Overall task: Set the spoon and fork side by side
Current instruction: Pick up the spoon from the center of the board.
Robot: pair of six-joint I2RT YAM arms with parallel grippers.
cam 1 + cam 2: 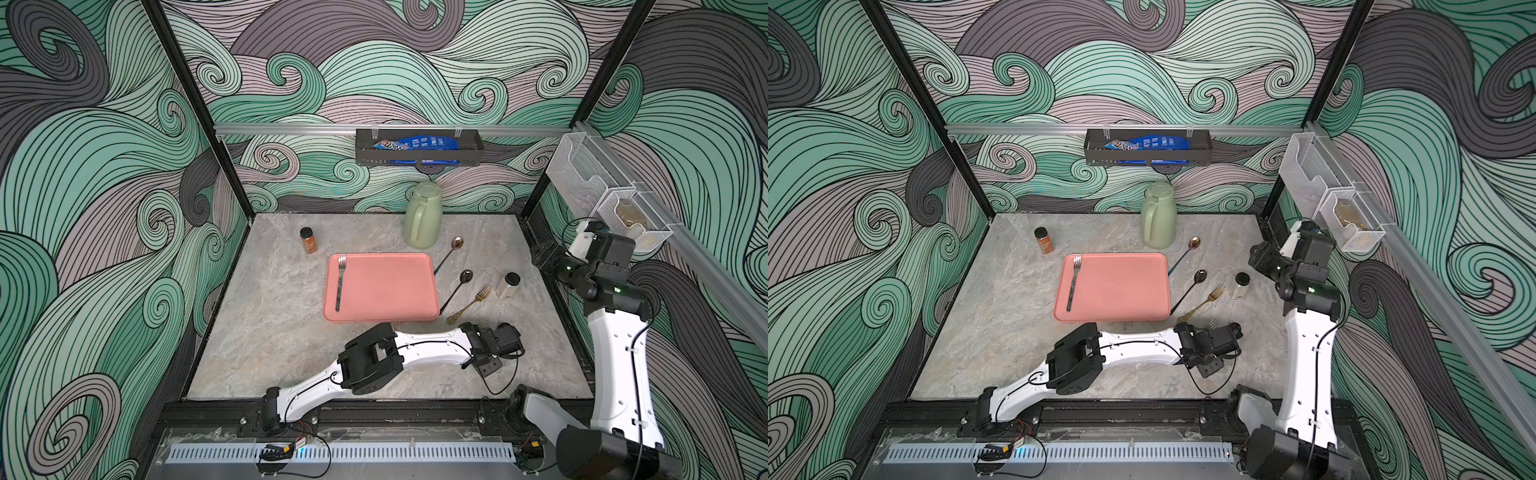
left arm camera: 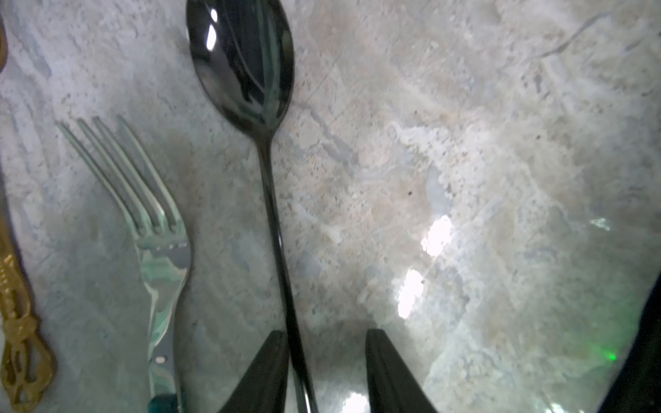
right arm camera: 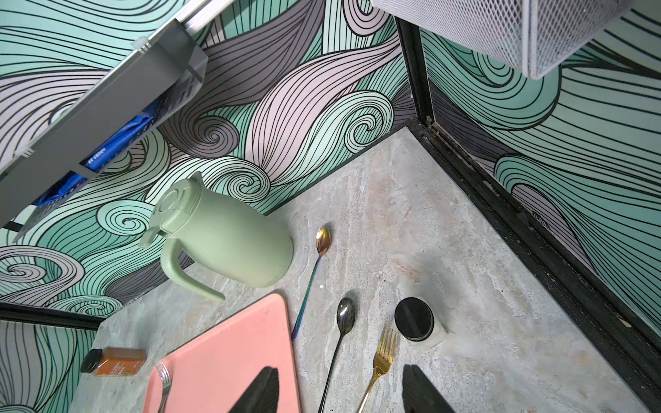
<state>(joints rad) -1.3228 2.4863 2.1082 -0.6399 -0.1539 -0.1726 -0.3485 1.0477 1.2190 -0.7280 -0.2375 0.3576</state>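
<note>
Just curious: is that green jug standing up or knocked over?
Upright. In both top views the green jug stands on its base, top facing up.

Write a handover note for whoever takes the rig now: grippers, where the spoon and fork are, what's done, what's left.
Left gripper: open, low over the table, fingers either side of the handle of the black spoon, not clamped.
Right gripper: open, empty, held high at the right side.
Things: black spoon lies flat beside the silver fork, heads the same way, close but apart.
Done: the pair already looks roughly side by side.
Left: probably only straighten the spoon if wanted, then lift the gripper clear.
</note>
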